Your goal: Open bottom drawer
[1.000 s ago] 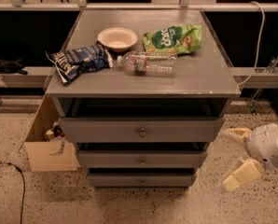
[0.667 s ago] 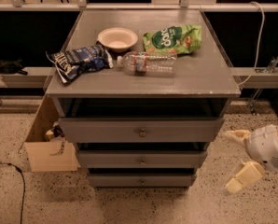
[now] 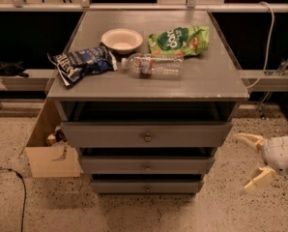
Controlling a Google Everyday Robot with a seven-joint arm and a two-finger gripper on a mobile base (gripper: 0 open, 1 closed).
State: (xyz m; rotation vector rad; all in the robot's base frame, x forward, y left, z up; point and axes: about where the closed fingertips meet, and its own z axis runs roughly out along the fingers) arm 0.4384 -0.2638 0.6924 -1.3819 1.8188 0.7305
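Tool: the cream-coloured two-finger tool (image 3: pixel 241 163) hangs low at the right edge of the view, its fingers spread wide with nothing between them, tips pointing left toward the cabinet
Change: over the last second the tool has moved down and to the right, with no change in spread; it has come no nearer the drawers
Floor: speckled stone floor (image 3: pixel 216 211) lies under the tool, bare between it and the cabinet
Cabinet: the grey wooden cabinet (image 3: pixel 231 108) stands left of the tool, well apart from it
Bottom drawer: the flat grey bottom drawer (image 3: pixel 120 186) is the lowest of three fronts, set back under the middle drawer (image 3: pixel 115 166); it looks shut, as it did a second ago
Knob: the small round metal knob (image 3: pixel 147 188) sits at the centre of that front, untouched
Top drawer: the taller top drawer (image 3: pixel 105 135) shows a dark gap above it
Meaning: the pull has not begun; the arm is still moving, and the tool would need to travel left and slightly down to line up with the knob
Risk: the middle drawer carries the same kind of knob just above, so height matters
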